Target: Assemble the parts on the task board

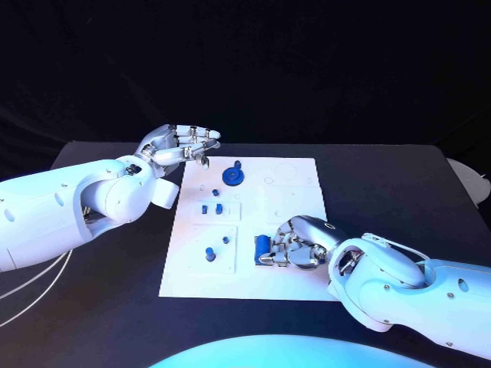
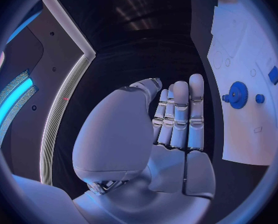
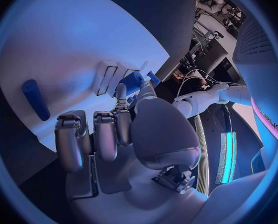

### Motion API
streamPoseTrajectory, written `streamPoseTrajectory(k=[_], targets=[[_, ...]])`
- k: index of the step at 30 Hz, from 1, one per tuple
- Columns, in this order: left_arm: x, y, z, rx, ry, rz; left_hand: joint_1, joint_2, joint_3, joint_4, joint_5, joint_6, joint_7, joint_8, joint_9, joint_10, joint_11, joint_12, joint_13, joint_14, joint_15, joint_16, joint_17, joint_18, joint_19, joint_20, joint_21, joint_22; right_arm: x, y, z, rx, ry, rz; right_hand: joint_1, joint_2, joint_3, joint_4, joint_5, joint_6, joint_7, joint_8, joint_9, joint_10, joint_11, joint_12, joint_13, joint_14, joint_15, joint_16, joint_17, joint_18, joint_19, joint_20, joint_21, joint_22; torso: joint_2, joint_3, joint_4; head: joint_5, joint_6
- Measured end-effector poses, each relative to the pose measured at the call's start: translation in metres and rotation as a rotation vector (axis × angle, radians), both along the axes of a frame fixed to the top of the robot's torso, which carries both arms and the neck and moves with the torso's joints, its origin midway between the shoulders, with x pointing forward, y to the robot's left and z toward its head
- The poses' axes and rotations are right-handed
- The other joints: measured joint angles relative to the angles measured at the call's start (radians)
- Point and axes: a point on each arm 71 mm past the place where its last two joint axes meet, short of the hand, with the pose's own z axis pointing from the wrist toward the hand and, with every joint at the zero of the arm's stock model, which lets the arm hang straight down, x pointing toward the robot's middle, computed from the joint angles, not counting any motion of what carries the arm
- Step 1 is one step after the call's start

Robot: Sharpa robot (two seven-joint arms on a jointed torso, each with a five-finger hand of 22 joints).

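A black table (image 1: pixel 400 184) under a dark backdrop carries the white board (image 1: pixel 295 199) at the centre of the head view.

On the board, a blue gear (image 1: pixel 235 177) stands in the upper part, just left of centre, with a small blue peg (image 1: pixel 239 163) right above it. Lower down, 2 small blue pieces (image 1: pixel 212 208) stand side by side in an outlined square, another sits just above them at (image 1: pixel 215 192), and 2 more (image 1: pixel 210 253) sit in the lower-left panel. A short blue cylinder (image 1: pixel 265 245) is at lower centre. In the left wrist view the gear (image 2: pixel 238 95) shows beside a blue peg (image 2: pixel 260 98).

The right hand (image 1: pixel 295 245) is held above the board at the lower centre-right, its fingers curled toward the cylinder. I judge it is leaving that piece in its place on the board, but I cannot tell whether the fingers actually clasp it. The right wrist view shows fingers (image 3: pixel 104 134) bent down toward the white surface and a blue piece (image 3: pixel 134 79) near the fingertips; a separate blue rod (image 3: pixel 36 99) lies apart on the board.

The left hand (image 1: pixel 179 146) hovers off the board's upper-left corner, fingers loosely curled and close together, holding nothing, likely parked clear so the right arm has room.
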Motion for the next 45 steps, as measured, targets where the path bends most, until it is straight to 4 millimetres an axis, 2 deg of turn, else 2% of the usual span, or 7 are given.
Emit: streamPoseTrajectory(k=[12,22,24,29,34,40,45], targets=[[0.000,0.001,0.000,0.001,0.001,0.001,0.000,0.000,0.003,0.003,0.000,-0.004,-0.004,0.000,0.000,0.000,0.000,0.004,0.000,0.000,0.000,0.000,-0.001,0.000,0.000,0.000,0.000,0.000,0.002,-0.002,-0.003,-0.018,-0.005,-0.002,0.001,0.001,0.014,0.005,-0.004,0.000,0.000,0.000,-0.003,0.000,0.000,0.000,0.000,0.000,0.000,0.000,0.000,0.000,0.000,0.000,0.000,0.000,0.000,-0.0002,0.0008,0.003,-0.003],[0.000,0.002,0.000,0.002,0.002,0.003,0.000,0.000,0.003,0.003,0.000,-0.004,-0.004,0.000,0.000,0.000,0.000,0.004,0.001,0.000,0.000,0.000,-0.001,0.000,0.000,0.000,0.000,0.000,0.002,-0.005,-0.003,-0.029,-0.001,0.004,0.010,-0.003,0.002,0.007,0.002,0.000,0.000,0.000,-0.007,0.000,0.000,0.003,0.000,0.000,0.000,0.000,0.000,0.000,0.000,0.000,0.000,0.001,0.000,0.0006,-0.0013,0.006,-0.005],[0.000,0.002,0.000,0.002,0.002,0.003,-0.004,0.004,0.003,0.003,0.000,-0.004,-0.004,0.000,0.000,0.000,0.000,0.004,0.001,0.000,0.000,0.000,-0.001,0.000,0.000,0.000,0.000,0.000,0.002,-0.005,-0.003,-0.031,-0.001,0.004,0.010,-0.003,-0.013,0.008,-0.011,0.000,0.000,0.000,-0.008,0.003,0.003,0.004,0.000,0.000,0.000,0.000,0.000,0.000,0.000,0.000,0.000,0.001,0.000,0.0008,-0.0013,0.006,-0.006],[0.000,0.002,0.000,0.002,0.003,0.003,-0.004,0.004,0.003,0.003,0.000,-0.004,-0.004,0.000,0.000,0.000,0.000,0.004,0.001,0.000,0.000,0.000,-0.001,0.000,0.000,0.000,0.000,0.000,0.003,-0.007,-0.003,-0.033,0.000,0.003,0.008,-0.001,-0.059,0.008,-0.090,0.000,0.000,0.000,-0.009,0.003,0.003,-0.004,0.014,0.000,0.000,0.000,0.000,0.000,0.000,0.000,0.000,0.001,0.000,0.0009,-0.0011,0.004,-0.006],[0.000,0.002,0.000,0.003,0.003,0.003,-0.004,0.004,0.003,0.003,0.000,-0.004,-0.004,0.000,0.000,0.000,0.000,0.004,0.001,0.000,0.000,0.000,-0.001,0.000,0.000,0.000,0.000,-0.001,0.002,-0.009,-0.002,-0.033,-0.001,0.002,-0.011,0.018,-0.105,0.009,-0.099,0.000,0.000,0.000,-0.009,0.003,0.003,-0.010,0.067,0.000,0.000,0.000,0.000,0.000,0.000,0.000,0.000,0.001,0.000,0.0007,-0.0007,0.003,-0.007],[0.000,0.002,0.000,0.003,0.004,0.004,-0.004,0.004,0.003,0.003,0.000,-0.004,-0.004,0.000,0.000,0.000,0.000,0.004,0.000,0.000,0.000,0.000,-0.001,0.000,0.000,0.000,0.000,-0.001,0.002,-0.021,0.000,-0.035,-0.010,-0.017,-0.017,0.016,-0.111,0.005,-0.099,0.000,0.000,0.000,-0.008,0.003,0.003,-0.011,0.078,0.000,0.000,0.000,0.000,0.000,0.000,0.000,0.000,0.000,-0.001,0.0002,-0.0008,0.004,-0.007],[0.000,0.003,0.000,0.004,0.004,0.004,-0.004,0.004,0.003,0.003,0.000,-0.004,-0.004,0.000,0.000,0.000,0.000,0.003,0.000,0.000,0.000,0.000,-0.001,0.000,0.000,0.000,0.000,-0.001,0.007,-0.044,0.007,-0.044,-0.040,-0.064,0.011,0.027,-0.120,0.005,-0.088,-0.019,0.011,-0.004,-0.015,0.003,0.004,-0.028,0.125,0.000,0.000,0.000,0.000,0.000,0.000,0.000,0.000,0.000,-0.002,0.0001,-0.0020,0.002,-0.006]])
